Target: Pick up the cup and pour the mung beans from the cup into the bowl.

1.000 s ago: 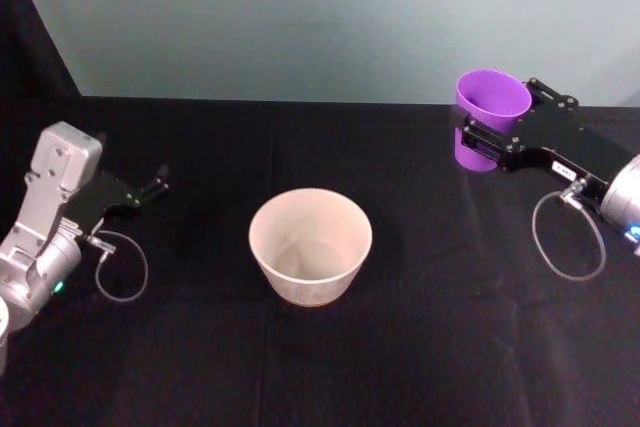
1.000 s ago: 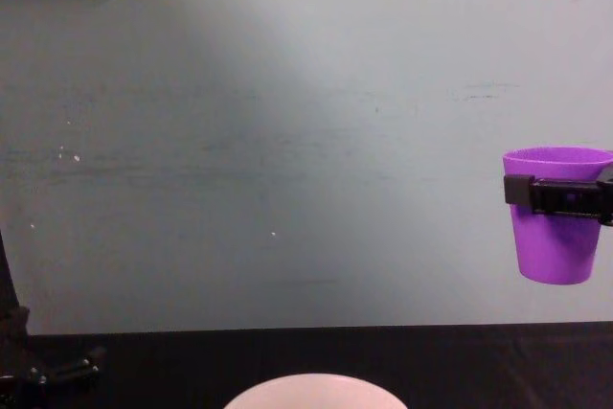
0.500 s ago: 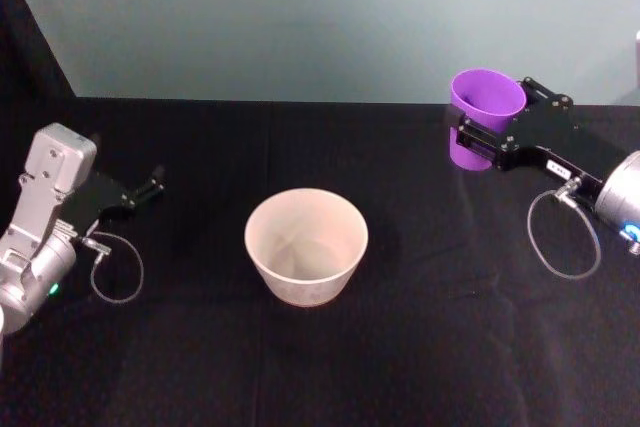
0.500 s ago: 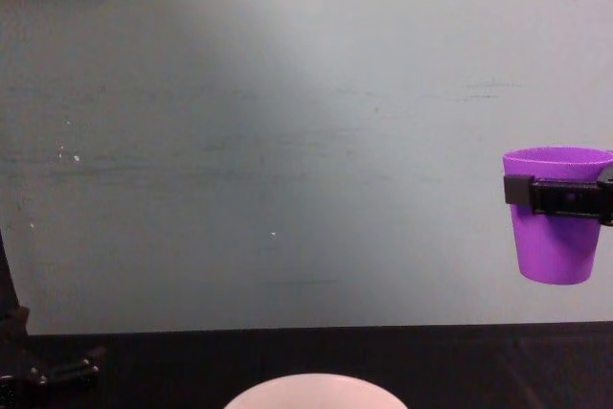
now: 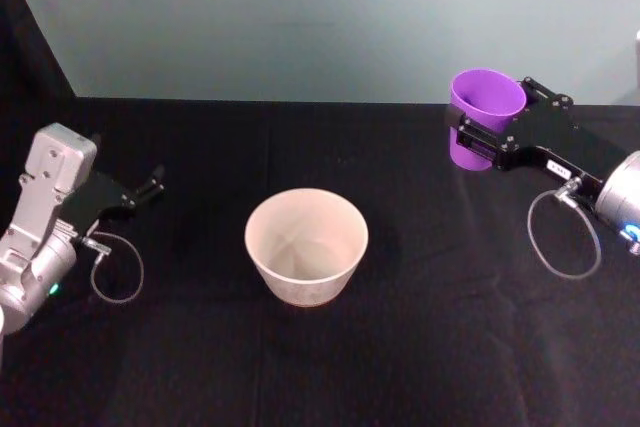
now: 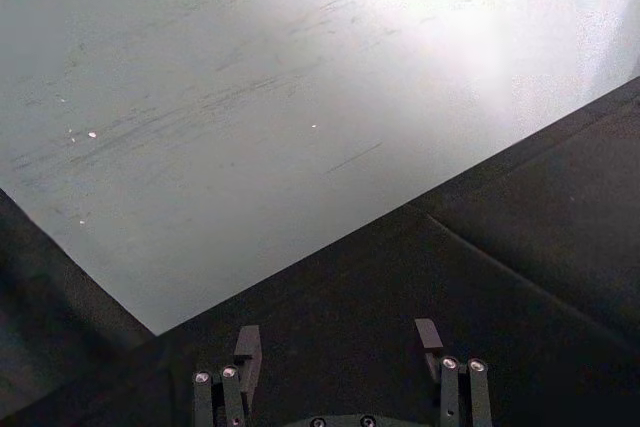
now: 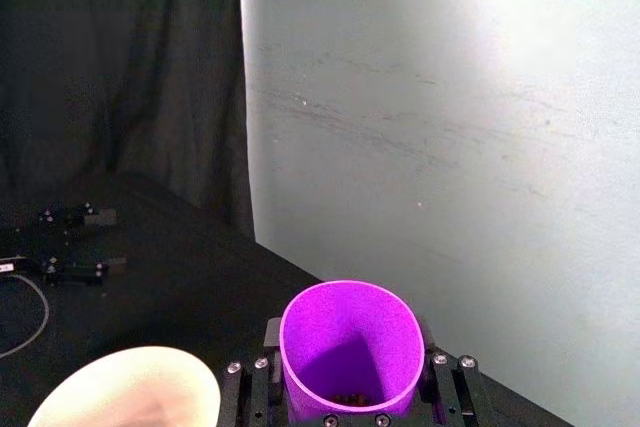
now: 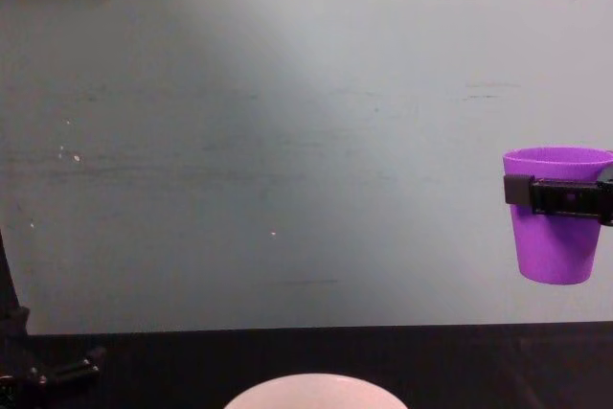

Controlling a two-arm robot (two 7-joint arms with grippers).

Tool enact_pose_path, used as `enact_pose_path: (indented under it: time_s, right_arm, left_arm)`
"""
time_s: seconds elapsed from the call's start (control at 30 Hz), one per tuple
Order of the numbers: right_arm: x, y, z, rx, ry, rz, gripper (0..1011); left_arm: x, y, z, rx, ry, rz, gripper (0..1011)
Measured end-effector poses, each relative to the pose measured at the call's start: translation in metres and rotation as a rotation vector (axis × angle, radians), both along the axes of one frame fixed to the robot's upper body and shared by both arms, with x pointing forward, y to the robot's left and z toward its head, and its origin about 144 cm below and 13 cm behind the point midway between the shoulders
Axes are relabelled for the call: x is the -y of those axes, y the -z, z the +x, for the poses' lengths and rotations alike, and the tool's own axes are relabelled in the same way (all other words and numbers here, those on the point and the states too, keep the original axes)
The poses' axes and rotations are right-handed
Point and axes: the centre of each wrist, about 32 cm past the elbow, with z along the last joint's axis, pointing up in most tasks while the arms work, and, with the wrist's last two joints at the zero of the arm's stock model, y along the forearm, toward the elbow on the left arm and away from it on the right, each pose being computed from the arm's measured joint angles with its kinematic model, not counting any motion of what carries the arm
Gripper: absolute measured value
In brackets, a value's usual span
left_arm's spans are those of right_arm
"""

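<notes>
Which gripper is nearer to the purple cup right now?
Right. The right gripper is shut on the cup, held above the table; the left gripper rests low at the left side, with the bowl between them.

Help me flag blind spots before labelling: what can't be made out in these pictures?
1. Beans: in the right wrist view, only dark specks at the bottom of the cup, partly behind the bar of the right gripper; the amount is unclear.
2. Bowl: in the chest view, cut off by the bottom edge, its inside hidden.
3. Left gripper: in the chest view, dark against the black cloth and cut by the corner.
</notes>
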Motion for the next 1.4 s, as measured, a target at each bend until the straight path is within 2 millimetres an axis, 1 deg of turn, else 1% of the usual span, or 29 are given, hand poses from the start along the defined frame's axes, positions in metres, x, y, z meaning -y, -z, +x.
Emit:
enact_pose_path:
  time_s: [1.4]
  right_arm:
    - [0.0,0.0,0.0,0.0,0.0,0.0,735]
  left_arm:
    - [0.0,0.0,0.0,0.0,0.0,0.0,1000]
